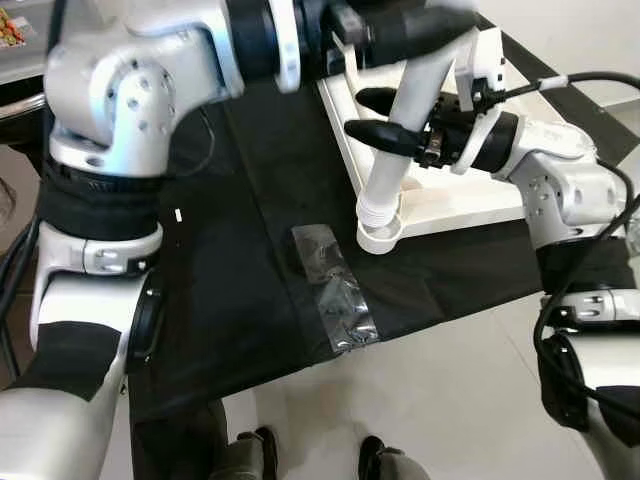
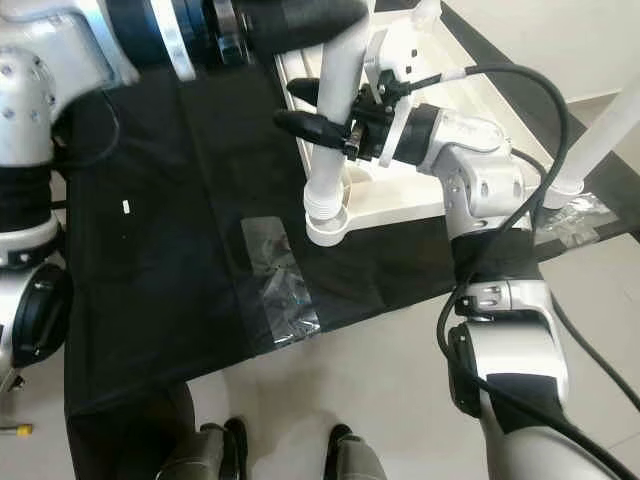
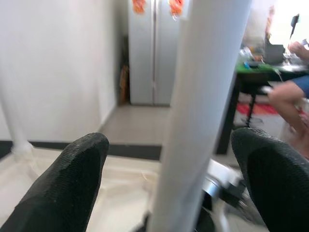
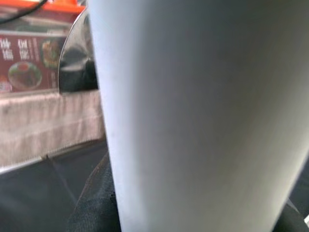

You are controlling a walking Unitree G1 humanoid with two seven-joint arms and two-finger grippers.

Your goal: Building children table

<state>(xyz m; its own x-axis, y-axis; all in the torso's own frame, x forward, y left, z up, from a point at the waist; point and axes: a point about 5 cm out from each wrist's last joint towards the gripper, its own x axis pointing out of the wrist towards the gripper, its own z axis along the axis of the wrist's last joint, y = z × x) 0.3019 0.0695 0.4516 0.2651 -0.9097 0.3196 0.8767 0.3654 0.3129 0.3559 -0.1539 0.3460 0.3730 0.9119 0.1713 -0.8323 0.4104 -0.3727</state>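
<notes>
Standing nearly upright, the white table leg (image 2: 330, 120) has its threaded lower end sitting at the round socket (image 2: 327, 228) on the near corner of the upturned white tabletop (image 2: 400, 205), which lies on a black cloth (image 2: 160, 260) spread over a table. Long axis of the leg: close to vertical, leaning slightly, threaded end pointing down into the socket, free end up toward the head camera.

Right hand (image 2: 318, 108) is closed on the leg, one black finger either side of the shaft, a short way above the thread. It comes in sideways from the tabletop side. Right wrist view: the shaft pressed close against the lens, dark finger beneath it.

Left hand (image 3: 169, 179) is higher on the same leg, near the upper end. Left wrist view shows its fingers (image 3: 67, 183) spread either side of the shaft with gaps showing, so open around it, not clamped.

Judgement: the right hand is nearer the joint and steers alignment; the leg's axis must line up square with the socket before turning will catch the thread. The slight lean risks cross-threading.

A strip of clear plastic wrap (image 2: 278, 280) lies on the cloth just beside the socket corner. A second leg (image 2: 600, 130) stands at the tabletop's far right corner.
</notes>
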